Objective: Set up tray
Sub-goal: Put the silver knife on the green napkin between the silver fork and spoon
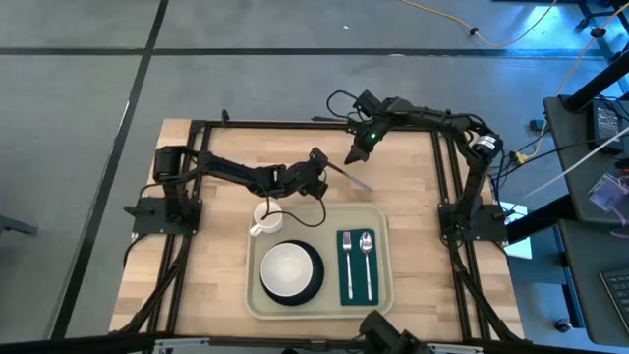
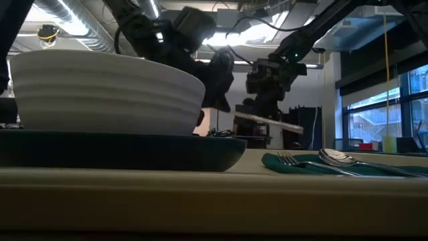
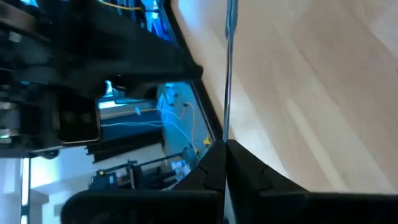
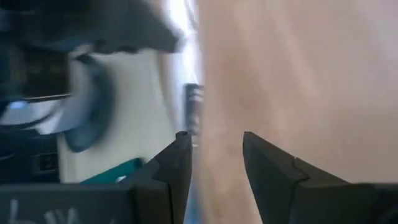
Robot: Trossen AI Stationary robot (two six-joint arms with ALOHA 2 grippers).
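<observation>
The beige tray lies near the table's front edge. It carries a dark plate with a white bowl on it, and a green napkin with a fork and a spoon lying on it. A white mug stands at the tray's far left corner. Beyond the tray, my left gripper is shut on a silver knife held above the wood. My right gripper hovers open close by the knife's far side, nothing between its fingers. My left gripper pinches one end of the knife between its two shut fingers, coming from the table's left and slanting slightly down. The knife runs straight on from the fingertips, along them, toward the table's right. It hangs about level, clear of the table.
Bare wood lies beyond and to the right of the tray. A black frame rail runs round the table top. A cable loop from the left arm hangs over the tray's far edge.
</observation>
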